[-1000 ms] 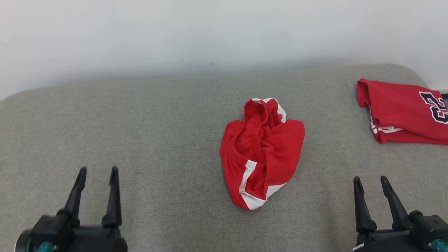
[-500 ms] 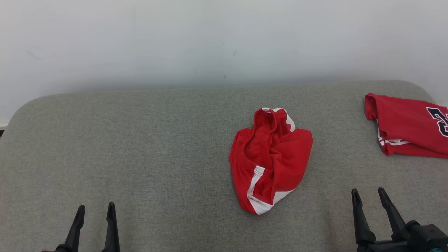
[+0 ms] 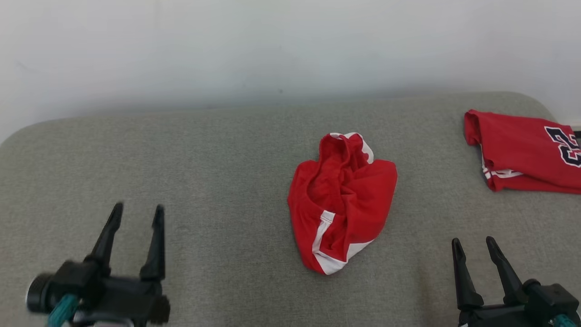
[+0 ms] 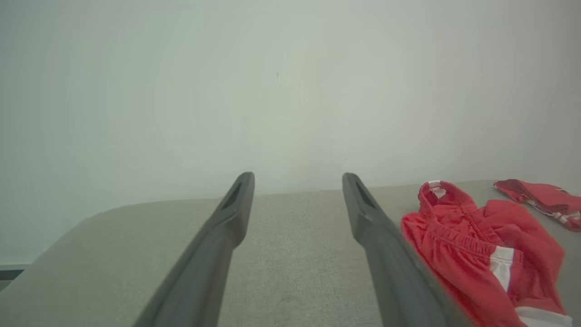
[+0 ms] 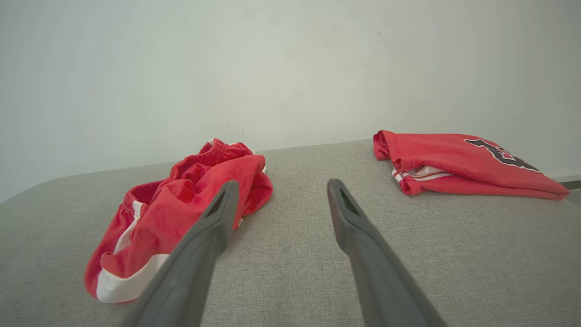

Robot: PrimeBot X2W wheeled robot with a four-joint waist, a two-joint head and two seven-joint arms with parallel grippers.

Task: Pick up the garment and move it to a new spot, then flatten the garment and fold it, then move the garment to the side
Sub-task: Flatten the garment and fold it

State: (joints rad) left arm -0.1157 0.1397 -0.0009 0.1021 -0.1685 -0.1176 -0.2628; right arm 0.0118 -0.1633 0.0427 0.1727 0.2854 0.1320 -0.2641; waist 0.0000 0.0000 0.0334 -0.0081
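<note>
- The left gripper and right gripper hover open and empty near the counter's front edge.
- By the look of it, nothing is done yet: lifting, moving, flattening, folding and setting aside all remain.
- The garment, red shorts with white trim, lies crumpled just right of the counter's middle, untouched.
- A folded red jersey sits at the far right corner.
</note>
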